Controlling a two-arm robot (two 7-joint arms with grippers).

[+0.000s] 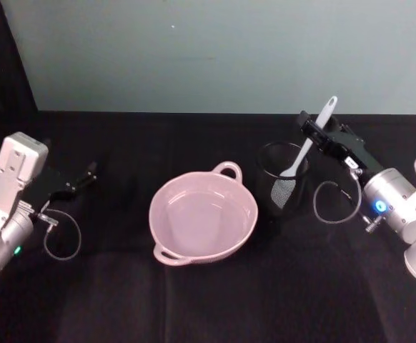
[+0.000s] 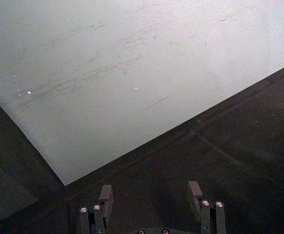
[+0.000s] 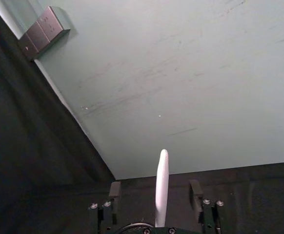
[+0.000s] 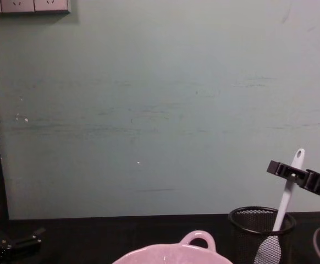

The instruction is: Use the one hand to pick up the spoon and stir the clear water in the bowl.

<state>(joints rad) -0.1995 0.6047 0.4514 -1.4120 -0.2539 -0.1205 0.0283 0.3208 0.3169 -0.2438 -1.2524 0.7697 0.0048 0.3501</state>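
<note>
The white spoon (image 1: 309, 143) stands blade-down in a black mesh cup (image 1: 283, 184), with its handle leaning up and to the right. My right gripper (image 1: 317, 133) is open, one finger on each side of the upper handle. In the right wrist view the spoon (image 3: 161, 183) rises between the spread fingers (image 3: 115, 191) without touching them. From the chest, the right gripper (image 4: 285, 170) crosses the spoon (image 4: 284, 202) just below the handle's end. The pink bowl (image 1: 159, 214) sits mid-table, left of the cup, with clear water inside. My left gripper (image 1: 85, 175) rests open at the far left.
The black mesh cup (image 4: 247, 226) stands close to the right of the bowl (image 4: 174, 254). A pale green wall (image 1: 215, 50) closes off the back of the black table. Loose cables loop beside both wrists. An outlet plate (image 3: 42, 30) is on the wall.
</note>
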